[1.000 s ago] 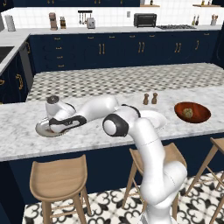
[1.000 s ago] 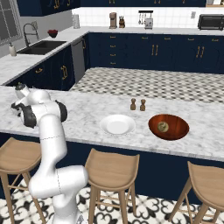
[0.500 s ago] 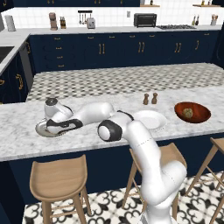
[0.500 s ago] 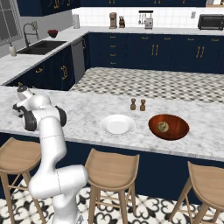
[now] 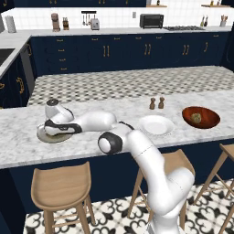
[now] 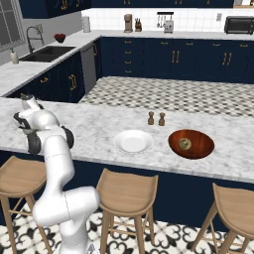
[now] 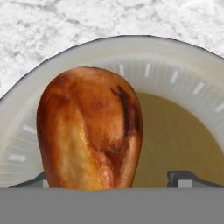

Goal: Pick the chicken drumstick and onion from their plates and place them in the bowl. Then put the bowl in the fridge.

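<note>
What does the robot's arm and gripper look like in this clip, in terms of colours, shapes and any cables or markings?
The arm is glossy white, built of rounded tubular links, with dark caps and bands at the joints. No loose cables or markings show. The gripper ends in two small dark, blocky finger tips, seen in the hand view.

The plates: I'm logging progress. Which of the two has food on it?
The grey-rimmed plate with the olive-brown centre, under the gripper, holds the chicken drumstick. The plain white plate lies bare.
</note>
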Controlling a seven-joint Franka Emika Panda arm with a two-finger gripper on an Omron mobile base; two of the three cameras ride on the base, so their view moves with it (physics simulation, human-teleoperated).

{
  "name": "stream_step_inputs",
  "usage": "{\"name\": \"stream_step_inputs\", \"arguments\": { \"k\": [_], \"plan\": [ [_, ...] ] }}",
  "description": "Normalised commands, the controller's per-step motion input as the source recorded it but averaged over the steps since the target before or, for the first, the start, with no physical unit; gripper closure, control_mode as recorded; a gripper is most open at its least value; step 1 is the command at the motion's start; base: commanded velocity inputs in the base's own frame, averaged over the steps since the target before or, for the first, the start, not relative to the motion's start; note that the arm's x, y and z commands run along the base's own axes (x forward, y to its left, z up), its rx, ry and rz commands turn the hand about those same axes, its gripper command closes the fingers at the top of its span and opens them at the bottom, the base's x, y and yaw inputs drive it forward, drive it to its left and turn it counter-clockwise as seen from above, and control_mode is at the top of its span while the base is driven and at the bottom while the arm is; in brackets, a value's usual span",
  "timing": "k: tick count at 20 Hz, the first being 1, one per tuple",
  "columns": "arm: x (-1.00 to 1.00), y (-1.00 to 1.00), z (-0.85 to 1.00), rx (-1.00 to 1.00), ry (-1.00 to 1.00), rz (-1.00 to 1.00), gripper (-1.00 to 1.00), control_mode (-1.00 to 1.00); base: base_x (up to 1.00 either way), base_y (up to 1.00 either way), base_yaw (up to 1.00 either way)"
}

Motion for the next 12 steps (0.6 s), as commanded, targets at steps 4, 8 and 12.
{"name": "stream_step_inputs", "arguments": {
  "k": [4, 8, 12],
  "plan": [
    [-0.37, -0.17, -0.61, 0.00, 0.00, 0.00, 1.00, -1.00, 0.00, 0.00, 0.00],
    [-0.37, -0.43, -0.17, 0.00, 0.00, 0.00, 1.00, -1.00, 0.00, 0.00, 0.00],
    [-0.04, -0.49, 0.06, 0.00, -0.03, 0.01, 1.00, -1.00, 0.00, 0.00, 0.00]
  ]
}}
